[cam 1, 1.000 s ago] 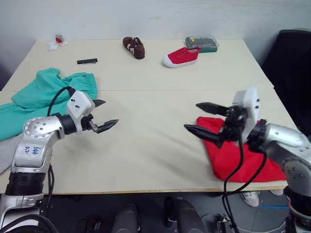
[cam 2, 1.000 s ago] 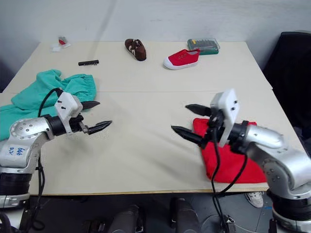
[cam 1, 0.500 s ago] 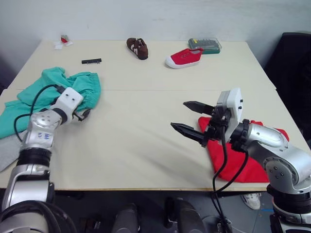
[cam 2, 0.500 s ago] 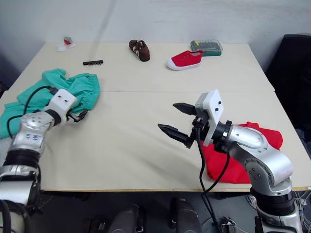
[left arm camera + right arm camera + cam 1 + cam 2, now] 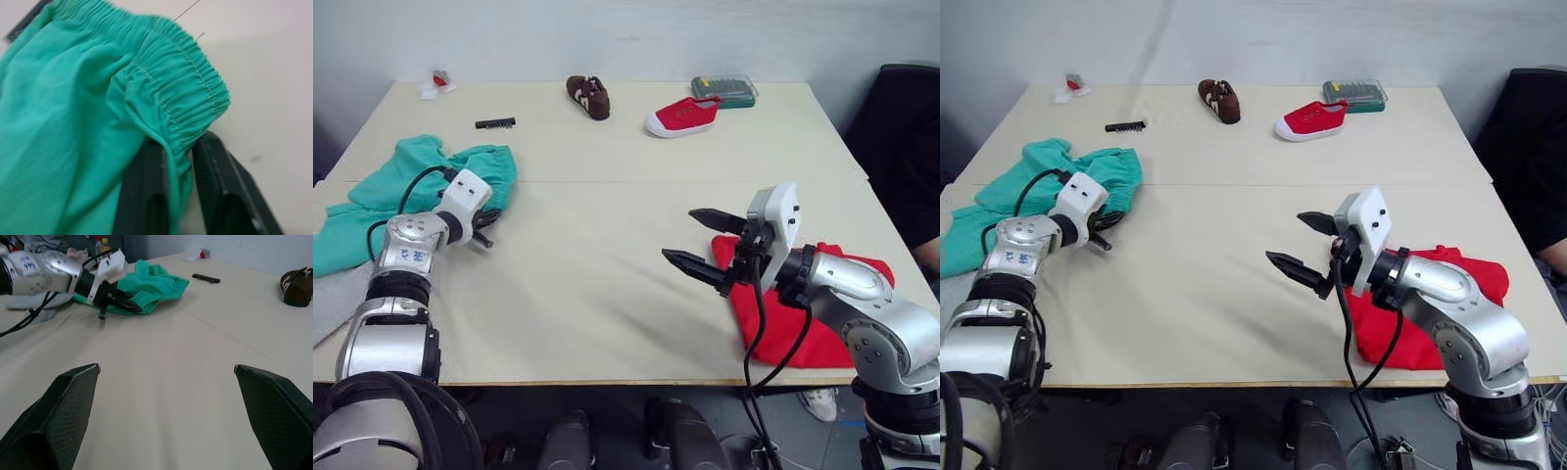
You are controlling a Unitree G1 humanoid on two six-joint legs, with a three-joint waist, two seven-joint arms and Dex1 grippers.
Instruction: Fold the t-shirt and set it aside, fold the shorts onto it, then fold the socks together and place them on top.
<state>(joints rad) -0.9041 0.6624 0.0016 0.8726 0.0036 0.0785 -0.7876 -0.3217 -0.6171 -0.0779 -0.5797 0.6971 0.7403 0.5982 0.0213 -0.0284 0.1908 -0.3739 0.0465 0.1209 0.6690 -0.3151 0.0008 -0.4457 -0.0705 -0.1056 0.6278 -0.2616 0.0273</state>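
Now shorts (image 5: 88,122) bunched, waistband gathered, teal.

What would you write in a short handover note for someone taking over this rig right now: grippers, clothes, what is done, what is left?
Left gripper: shut on the shorts, pinching the elastic waistband.
Right gripper: open, holding nothing, above bare table beside the t-shirt.
T-shirt: folded at the table's right front edge, apparently set aside.
Shorts: crumpled at the table's left side, not yet folded or moved.
Socks: grey cloth at the left edge, likely them, untouched.
Left: fold shorts onto t-shirt, then socks on top.
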